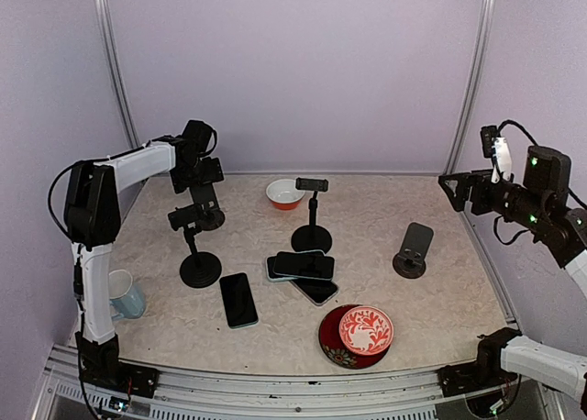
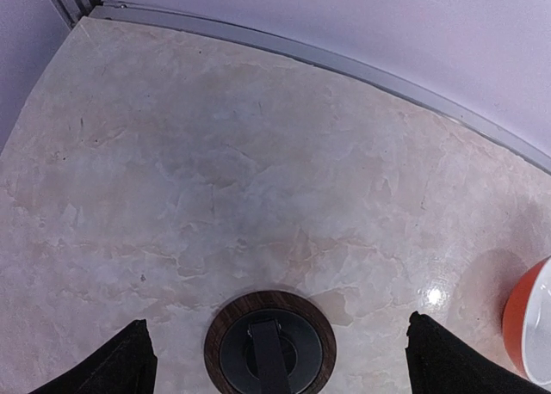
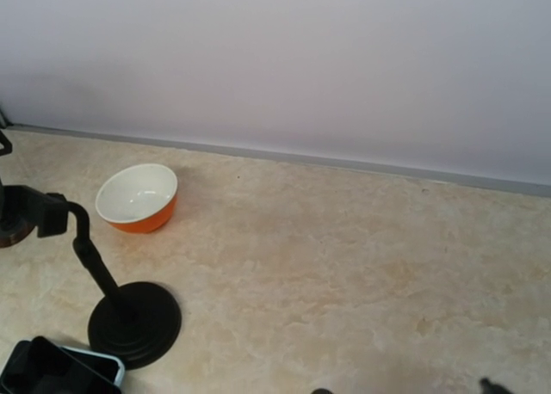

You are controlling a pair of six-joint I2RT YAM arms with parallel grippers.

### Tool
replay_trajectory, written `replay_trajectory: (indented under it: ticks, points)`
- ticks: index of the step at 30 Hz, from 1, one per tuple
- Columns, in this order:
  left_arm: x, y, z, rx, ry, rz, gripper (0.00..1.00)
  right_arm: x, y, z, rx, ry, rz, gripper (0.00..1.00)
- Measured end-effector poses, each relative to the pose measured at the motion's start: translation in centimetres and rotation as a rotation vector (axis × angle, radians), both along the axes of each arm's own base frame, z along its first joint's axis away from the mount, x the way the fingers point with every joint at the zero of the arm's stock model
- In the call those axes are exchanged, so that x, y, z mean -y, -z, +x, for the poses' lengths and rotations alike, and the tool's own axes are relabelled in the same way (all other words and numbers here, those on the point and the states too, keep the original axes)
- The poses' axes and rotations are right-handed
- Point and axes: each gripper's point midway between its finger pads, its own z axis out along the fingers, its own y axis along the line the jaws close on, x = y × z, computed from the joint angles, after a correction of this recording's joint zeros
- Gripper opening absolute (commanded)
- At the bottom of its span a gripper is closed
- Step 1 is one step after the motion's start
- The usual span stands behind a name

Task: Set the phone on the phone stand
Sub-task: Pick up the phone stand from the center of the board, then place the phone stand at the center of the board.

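From above, the left gripper (image 1: pixel 205 200) hangs at the back left of the table (image 1: pixel 385 301), its fingers spread over a small round base (image 1: pixel 212 219). The right gripper (image 1: pixel 451 191) is held high at the right edge, fingers likewise parted and holding nothing. A lone phone (image 1: pixel 238 299) lies flat near the front, just beside the left phone stand (image 1: pixel 199 266). The stacked phones (image 1: pixel 303 266) lie at the foot of the middle phone stand (image 1: pixel 312 235). An orange bowl (image 1: pixel 285 193) sits behind it, a red patterned bowl (image 1: pixel 366 329) at the front, a mug (image 1: pixel 125 293) far left, and a dark holder on a disc (image 1: pixel 413 249) to the right.

In the left wrist view, both fingers (image 2: pixel 120 364) stand wide apart with the wood-rimmed round base (image 2: pixel 269 347) between them (whether they touch it cannot be told).

In the right wrist view, only the very fingertips (image 3: pixel 486 384) show, well apart. The middle phone stand (image 3: pixel 129 318), orange bowl (image 3: pixel 138 196) and stacked phones (image 3: pixel 43 368) sit to the left.
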Motion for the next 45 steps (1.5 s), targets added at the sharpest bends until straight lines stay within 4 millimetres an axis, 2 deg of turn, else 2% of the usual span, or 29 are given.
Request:
replay_trajectory:
  ticks: [12, 19, 21, 29, 32, 39, 41, 45]
  points:
    - [0.3, 1.6, -0.9, -0.037, 0.005, 0.006, 0.84, 0.2, 0.2, -0.5, 0.008, 0.004, 0.002, 1.0]
    - [0.6, 2.0, -1.1, -0.045, 0.016, 0.006, 0.6, 0.3, 0.6, -0.7, 0.003, 0.006, 0.004, 1.0]
    - [0.7, 2.0, -1.1, -0.045, 0.022, 0.006, 0.55, 0.3, 0.6, -0.7, 0.002, 0.007, 0.004, 1.0]
    - [1.6, 1.8, -0.8, -0.034, 0.074, -0.008, 0.52, 0.5, 0.4, -0.9, 0.011, 0.014, 0.012, 1.0]
    - [2.6, 1.0, -0.4, -0.016, 0.116, -0.013, 0.52, 0.5, 0.3, -0.9, 0.01, 0.015, 0.017, 1.0]
    - [7.0, -3.9, 2.3, 0.134, 0.248, -0.048, 0.51, 0.5, 0.3, -1.0, 0.006, 0.017, 0.026, 1.0]
    - [8.0, -4.8, 3.0, 0.165, 0.28, -0.054, 0.51, 0.5, 0.4, -1.0, 0.003, 0.017, 0.026, 1.0]
    - [9.3, -5.1, 4.3, 0.193, 0.321, -0.051, 0.51, 0.5, 0.6, -1.0, -0.007, 0.018, 0.026, 1.0]
